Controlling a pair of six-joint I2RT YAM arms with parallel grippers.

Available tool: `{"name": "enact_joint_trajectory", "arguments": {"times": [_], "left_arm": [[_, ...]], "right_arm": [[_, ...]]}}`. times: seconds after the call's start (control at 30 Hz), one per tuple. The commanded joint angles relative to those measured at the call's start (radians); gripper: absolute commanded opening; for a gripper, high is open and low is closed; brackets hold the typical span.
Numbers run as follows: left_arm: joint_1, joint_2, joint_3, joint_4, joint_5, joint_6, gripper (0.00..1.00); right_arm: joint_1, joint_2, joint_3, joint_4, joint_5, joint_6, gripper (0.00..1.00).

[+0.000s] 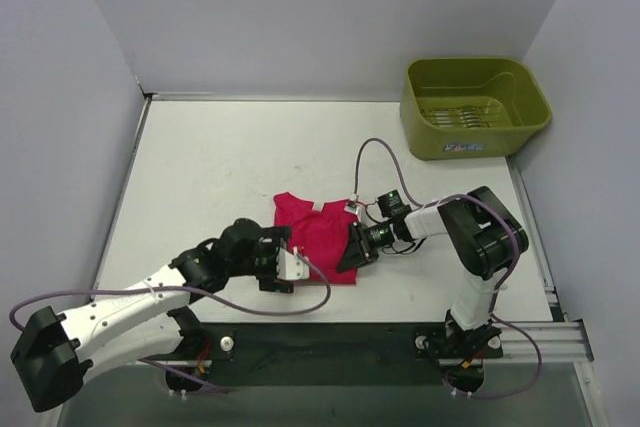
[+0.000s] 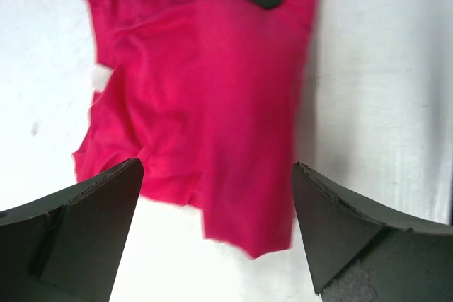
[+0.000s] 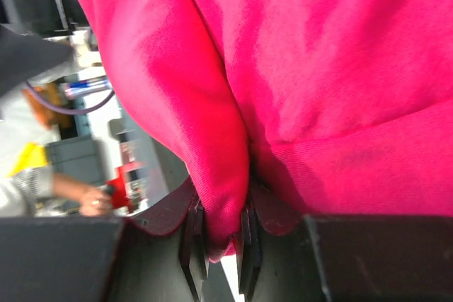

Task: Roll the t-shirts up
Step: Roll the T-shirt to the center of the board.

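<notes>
The magenta-red fabric t-shirt [image 1: 315, 232] is lying lengthwise up mid-frame, the right pincer [image 3: 219, 235] clamping its right edge, the left pincer [image 2: 216, 171] gaping empty just lower-left.

Olive-green rectangular plastic tub [image 1: 425, 132] upright in far right corner of the white surface [image 1: 220, 177], open top, small label [image 1: 463, 147] on near wall. Pale walls [image 1: 300, 17] around.

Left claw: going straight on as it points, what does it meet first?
Most likely the magenta t-shirt, lying just ahead of the open left claw; its height above the cloth is unclear.
</notes>
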Motion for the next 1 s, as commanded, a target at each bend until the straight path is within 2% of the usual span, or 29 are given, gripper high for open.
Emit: {"name": "enact_joint_trajectory", "arguments": {"times": [0.0,0.17,0.37,0.47,0.5,0.63,0.73,0.77,0.8,0.83,0.87,0.9,0.97], "left_arm": [[-0.14,-0.022,-0.055,0.112,-0.15,0.007,0.97],[-0.232,0.018,-0.121,0.201,-0.234,0.051,0.96],[-0.241,0.146,-0.195,0.366,-0.317,0.124,0.91],[-0.24,0.211,-0.216,0.42,-0.331,0.157,0.76],[-0.238,0.232,-0.219,0.425,-0.331,0.157,0.64],[-0.235,0.274,-0.201,0.416,-0.326,0.147,0.36],[-0.192,0.301,-0.146,0.348,-0.259,0.13,0.33],[-0.165,0.308,-0.122,0.269,-0.198,0.118,0.33],[-0.134,0.311,-0.089,0.218,-0.14,0.101,0.33],[-0.046,0.312,-0.03,0.172,-0.019,0.088,0.33],[-0.016,0.321,-0.002,0.09,0.035,0.091,0.32],[0.012,0.331,0.021,0.06,0.069,0.094,0.32],[0.062,0.373,0.101,-0.061,0.184,0.137,0.31]], "right_arm": [[-0.017,0.052,0.037,-0.078,-0.067,0.007,0.06],[-0.017,0.09,0.057,-0.09,-0.084,0.016,0.06],[-0.022,0.101,0.063,-0.102,-0.105,0.019,0.06],[-0.023,0.107,0.068,-0.105,-0.11,0.02,0.06],[-0.023,0.11,0.069,-0.105,-0.111,0.022,0.06],[-0.023,0.113,0.075,-0.118,-0.101,0.014,0.07],[-0.025,0.083,0.083,-0.15,-0.052,0.004,0.18],[-0.039,0.061,0.084,-0.157,-0.049,-0.006,0.23],[-0.048,0.0,0.104,-0.212,-0.035,-0.062,0.27],[-0.06,-0.04,0.123,-0.278,-0.01,-0.126,0.31],[-0.071,-0.086,0.138,-0.341,0.026,-0.178,0.42],[-0.101,-0.192,0.14,-0.376,0.065,-0.199,0.46],[-0.115,-0.288,0.155,-0.395,0.105,-0.252,0.56]]}}
